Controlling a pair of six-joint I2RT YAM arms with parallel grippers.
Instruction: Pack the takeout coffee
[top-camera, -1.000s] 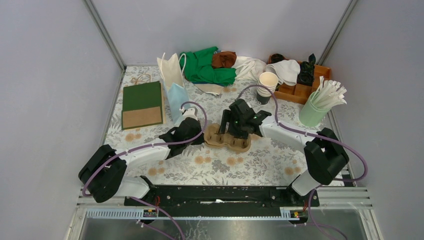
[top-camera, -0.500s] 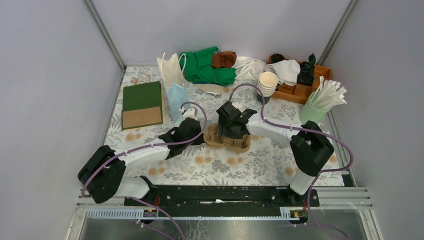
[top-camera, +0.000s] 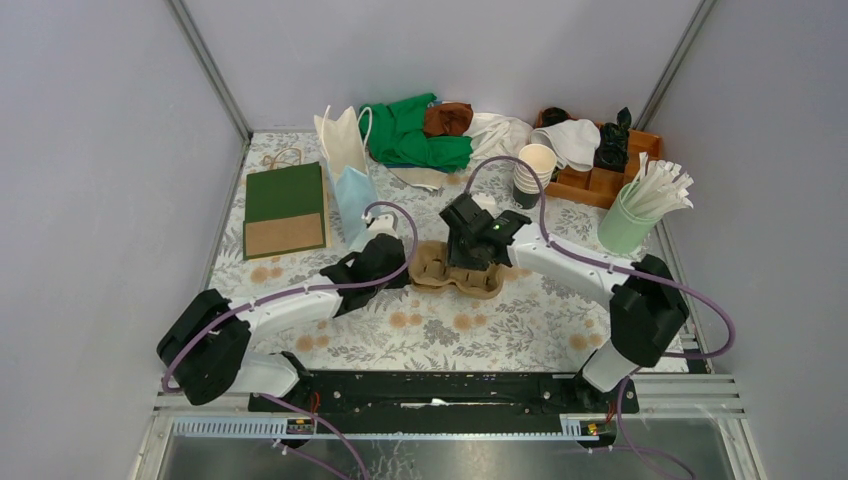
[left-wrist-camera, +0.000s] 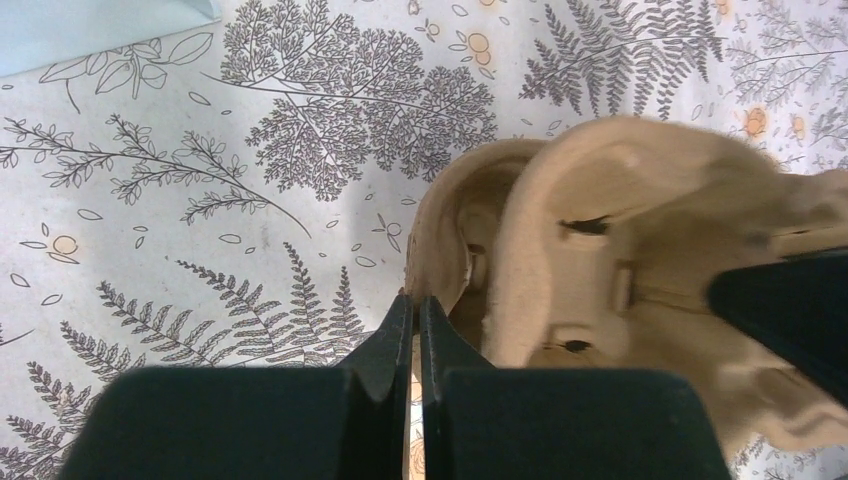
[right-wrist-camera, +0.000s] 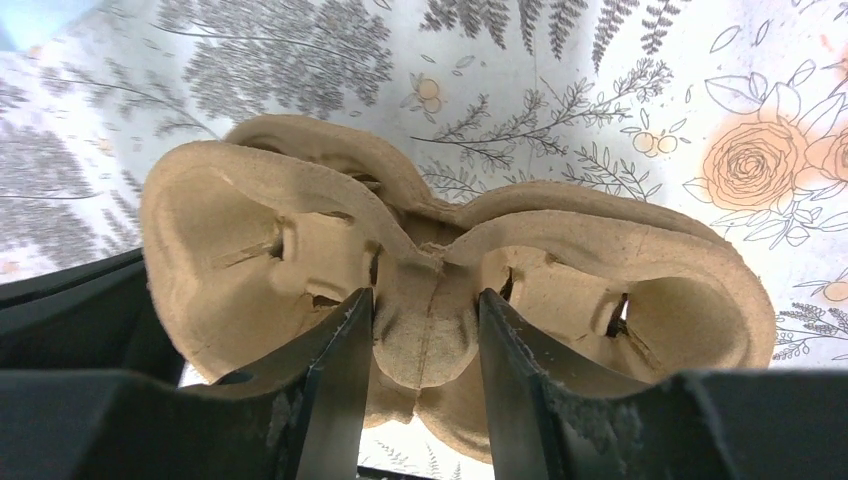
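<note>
The brown pulp tray (top-camera: 428, 268) lies on the flowered table (top-camera: 470, 325), about midway between the two arms. The right hand (right-wrist-camera: 425, 305) reaches over it from the far side and pinches its middle ridge, one finger against each flank (a cup well lies open on either side). The left hand (left-wrist-camera: 415, 312) is pressed together, its tips at the tray's left rim; whether they nip that rim I cannot tell. A stack of lidless cups (top-camera: 535, 168) stands farther back on the right. Where the lidded coffee cup stands I cannot tell.
</note>
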